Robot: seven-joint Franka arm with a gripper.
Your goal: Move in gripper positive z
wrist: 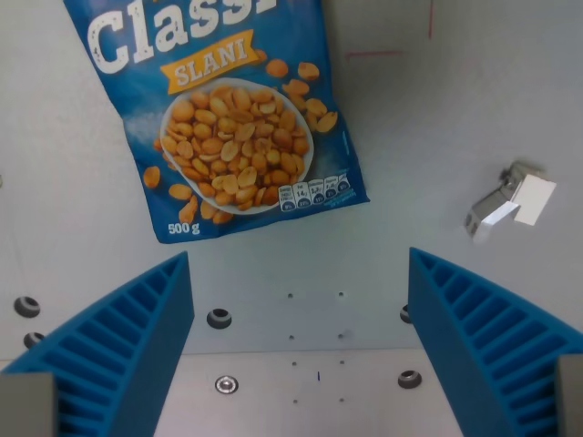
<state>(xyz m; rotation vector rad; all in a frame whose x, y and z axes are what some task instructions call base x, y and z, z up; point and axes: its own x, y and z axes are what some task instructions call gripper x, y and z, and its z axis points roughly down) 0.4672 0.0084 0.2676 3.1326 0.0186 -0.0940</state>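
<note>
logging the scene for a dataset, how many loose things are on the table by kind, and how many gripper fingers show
Blue printed peanut bag: 1
Small white and grey plastic clip-like piece: 1
Blue ribbed gripper fingers: 2, spread apart, nothing between them
Loose things: 2, on the grey table

- My pincer [301, 350] hangs with its two blue ribbed fingers [118, 350] spread wide, nothing between them but bare desk [437, 118].
- A blue peanut bag [232, 118] lies flat above my fingers, tilted, its top cut off by the frame (I can read "SLANI" and "500 g").
- A small white block [512, 202] sits toward the wrist view's right, well apart from the bag.
- Bolt holes [219, 318] dot the desk between my fingers.
</note>
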